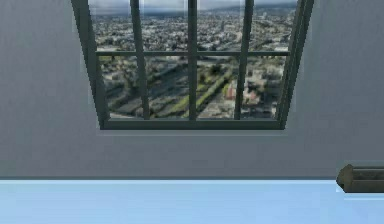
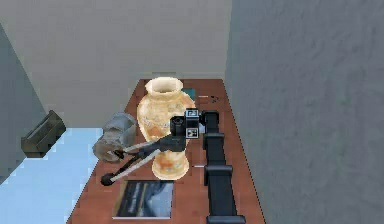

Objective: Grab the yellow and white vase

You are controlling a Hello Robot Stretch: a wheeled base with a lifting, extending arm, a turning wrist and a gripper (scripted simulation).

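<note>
Your yellow and white vase [image 2: 160, 112] stands upright on the brown table [image 2: 240, 165], about in the middle of it, in the arm side view. The gripper [image 2: 114, 167] is right at the vase. Its dark body sits against the vase's right side, and its two thin fingers [image 2: 140, 158] reach out to the left across the vase's foot. You cannot tell from here if the gripper has hold of anything (the vase stands on the table just behind it). The fingers look spread apart.

The dark arm [image 2: 215, 175] comes up from the near edge, just right of the vase. A grey lump [image 2: 115, 135] lies left of the vase, close to the fingers. A flat book [image 2: 145, 203] lies near you on the table. A dark box [image 2: 42, 135] sits far left on the pale blue floor [image 2: 50, 190].

In the forward view you see a big window [image 1: 190, 60] in a grey wall [image 1: 50, 100].
</note>
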